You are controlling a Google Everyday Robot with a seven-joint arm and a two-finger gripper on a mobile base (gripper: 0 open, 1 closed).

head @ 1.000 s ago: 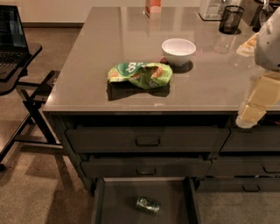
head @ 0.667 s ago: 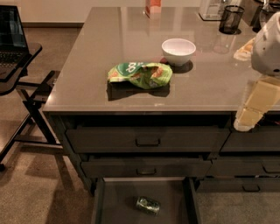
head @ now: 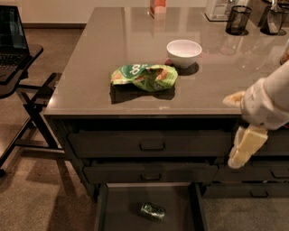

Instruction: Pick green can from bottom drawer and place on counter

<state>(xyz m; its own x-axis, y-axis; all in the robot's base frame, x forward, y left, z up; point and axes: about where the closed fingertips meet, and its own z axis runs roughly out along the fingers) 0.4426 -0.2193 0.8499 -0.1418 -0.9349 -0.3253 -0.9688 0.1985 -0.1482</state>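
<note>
The green can [head: 152, 211] lies on its side on the grey floor of the open bottom drawer [head: 122, 212], low in the camera view. The counter [head: 117, 58] spreads above the drawer stack. My gripper [head: 244, 146] hangs at the right edge of the view, in front of the counter's front edge and upper drawers, well above and to the right of the can. It holds nothing that I can see.
A green-and-orange snack bag [head: 143, 76] and a white bowl [head: 184, 52] sit on the counter. Dark cups [head: 238, 20] and an orange item [head: 157, 6] stand at the back. A black stand with a laptop [head: 13, 40] is to the left. Closed drawers [head: 151, 145] sit above the open one.
My arm and gripper have moved down and slightly left along the right edge of the view. The can, bag and bowl have not moved.
</note>
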